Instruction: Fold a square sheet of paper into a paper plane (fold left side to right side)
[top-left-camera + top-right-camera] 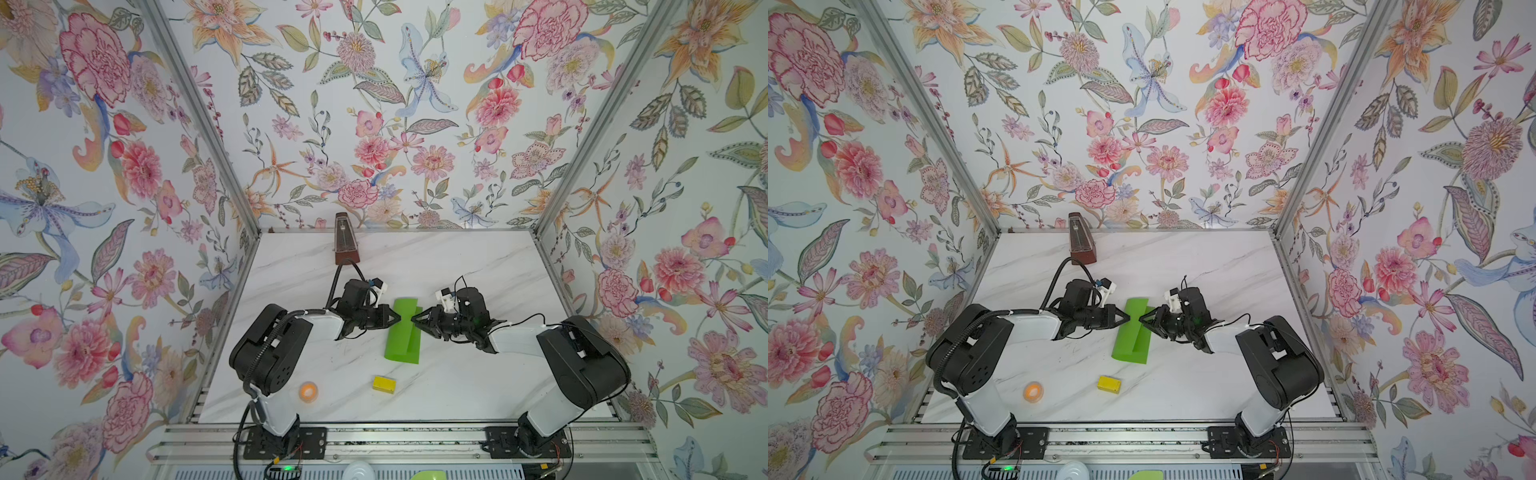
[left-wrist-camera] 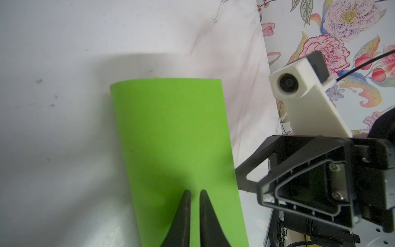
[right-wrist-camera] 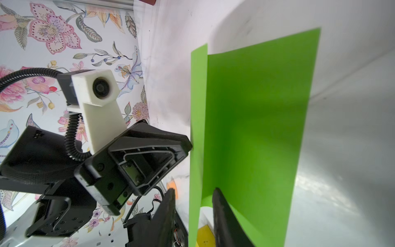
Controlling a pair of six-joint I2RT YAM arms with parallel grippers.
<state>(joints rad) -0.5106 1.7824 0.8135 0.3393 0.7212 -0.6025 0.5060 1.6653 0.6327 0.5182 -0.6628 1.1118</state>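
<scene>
Square sheet of paper [image 1: 399,336] lapped over loosely, uncreased. Left fingers [image 1: 397,319] nearly closed, empty, above it; right fingers [image 1: 414,320] part-open astride free edge. Creasing, plane folds remain.

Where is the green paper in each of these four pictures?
Top view: paper at the middle of the table, just above the yellow block.
Top view: paper in the same spot, above the block.
Left wrist view: paper fills the middle down to the lower edge.
Right wrist view: paper right of the middle.
Shared landmark: the white marble table, in all four.
</scene>
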